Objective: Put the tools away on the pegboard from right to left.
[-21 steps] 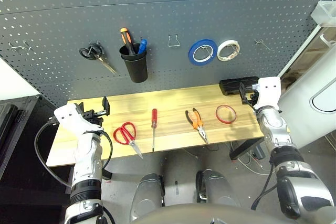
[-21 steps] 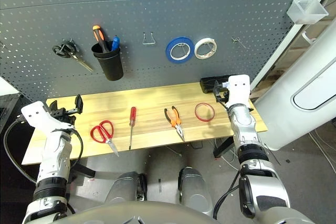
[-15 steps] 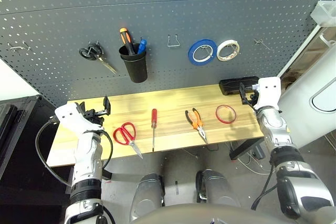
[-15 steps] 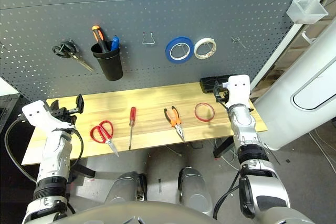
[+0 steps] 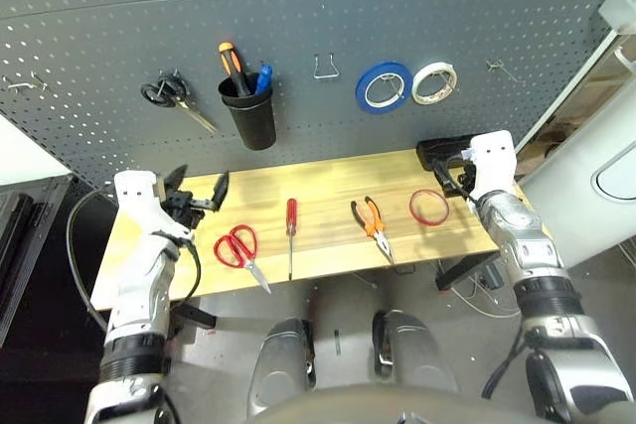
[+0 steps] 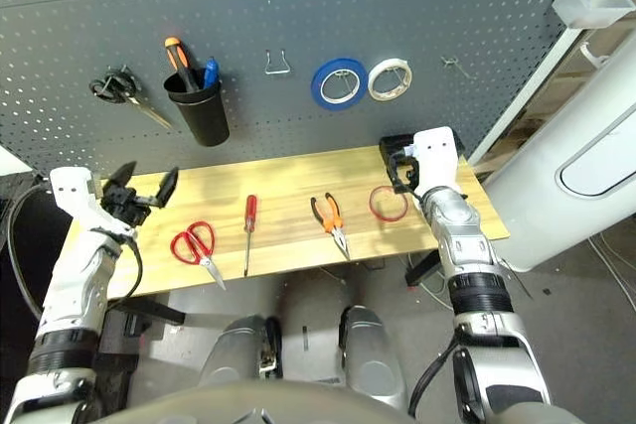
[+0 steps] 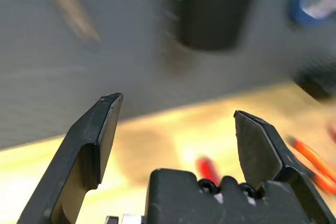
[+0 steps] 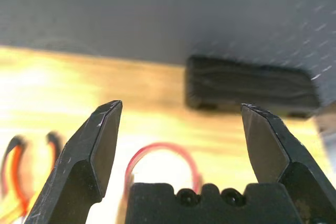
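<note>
Four tools lie in a row on the wooden table (image 5: 328, 181): a thin red tape ring (image 5: 428, 207) at the right, then orange-and-black pliers (image 5: 373, 226), a red-handled screwdriver (image 5: 291, 232) and red-handled scissors (image 5: 239, 250). Behind the table rises the dark grey pegboard (image 5: 318, 7). My right gripper (image 5: 455, 174) hangs open just right of the ring and above it; the ring (image 8: 163, 156) lies between its spread fingers in the right wrist view. My left gripper (image 5: 199, 188) is open above the table's left end, left of the scissors.
On the pegboard hang black-handled scissors (image 5: 169, 101), a black cup (image 5: 250, 116) with an orange-and-black handle in it, a blue tape roll (image 5: 384, 86) and a white one (image 5: 433, 82). Bare hooks (image 5: 325, 69) (image 5: 502, 69) stick out. A black box (image 5: 437, 153) sits behind the ring.
The camera has tilted a little. My left gripper has swung right towards the red scissors, and my right gripper has shifted left towards the tape ring. The tools have not moved.
</note>
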